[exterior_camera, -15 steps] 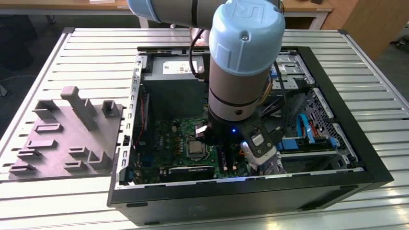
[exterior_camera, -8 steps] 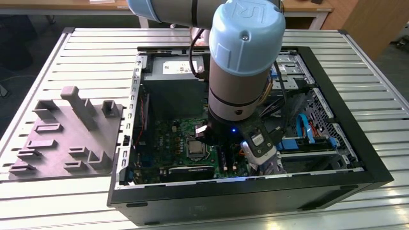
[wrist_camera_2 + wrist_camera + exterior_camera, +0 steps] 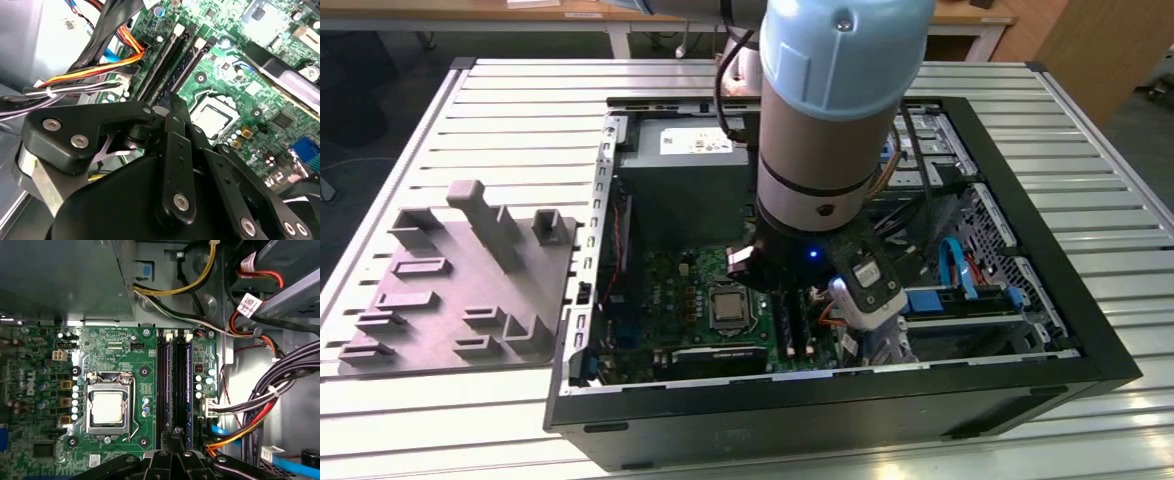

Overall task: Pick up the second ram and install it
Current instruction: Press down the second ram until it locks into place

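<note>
The white label [image 3: 696, 142] on the power supply [image 3: 670, 185] is too small to read.

You have a green motherboard [image 3: 125, 347] dotted with silver solder points, and on it a silver CPU socket [image 3: 107, 407] framed in black. Beside that socket run black memory slots [image 3: 172, 390], one carrying a dark blue strip. Near the slots, yellow, orange, red and black cables [image 3: 240, 432] cross a grey case wall [image 3: 60, 280]. The arm [image 3: 834, 110] above the motherboard is pale blue over grey.
</note>
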`<action>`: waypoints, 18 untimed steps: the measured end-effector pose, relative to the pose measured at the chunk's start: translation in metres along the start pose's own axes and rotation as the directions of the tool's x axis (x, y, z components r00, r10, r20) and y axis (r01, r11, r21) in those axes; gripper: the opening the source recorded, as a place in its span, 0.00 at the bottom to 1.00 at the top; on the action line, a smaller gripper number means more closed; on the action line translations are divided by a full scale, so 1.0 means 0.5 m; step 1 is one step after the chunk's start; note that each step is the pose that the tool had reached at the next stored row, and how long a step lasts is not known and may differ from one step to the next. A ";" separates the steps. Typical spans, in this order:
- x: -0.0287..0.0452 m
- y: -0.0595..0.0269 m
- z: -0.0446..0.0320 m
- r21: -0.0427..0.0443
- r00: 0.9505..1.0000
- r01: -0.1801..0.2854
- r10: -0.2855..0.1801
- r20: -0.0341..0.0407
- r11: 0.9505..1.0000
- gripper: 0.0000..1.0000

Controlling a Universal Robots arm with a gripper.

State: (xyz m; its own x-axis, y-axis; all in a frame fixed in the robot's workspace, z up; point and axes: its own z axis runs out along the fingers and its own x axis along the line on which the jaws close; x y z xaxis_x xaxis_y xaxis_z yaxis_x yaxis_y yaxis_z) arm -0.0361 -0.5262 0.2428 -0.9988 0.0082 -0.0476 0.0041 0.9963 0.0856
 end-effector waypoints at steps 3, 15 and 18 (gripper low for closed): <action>0.000 0.000 0.000 0.000 1.000 0.000 0.000 0.000 1.000 0.10; 0.000 0.033 0.003 0.000 1.000 0.000 0.000 0.000 1.000 0.10; 0.000 0.035 -0.004 0.000 1.000 0.000 0.000 0.000 1.000 0.10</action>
State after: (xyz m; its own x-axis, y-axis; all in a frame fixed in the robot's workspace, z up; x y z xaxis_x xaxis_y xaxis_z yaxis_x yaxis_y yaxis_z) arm -0.0360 -0.5089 0.2463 -0.9988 0.0082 -0.0476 0.0041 0.9963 0.0854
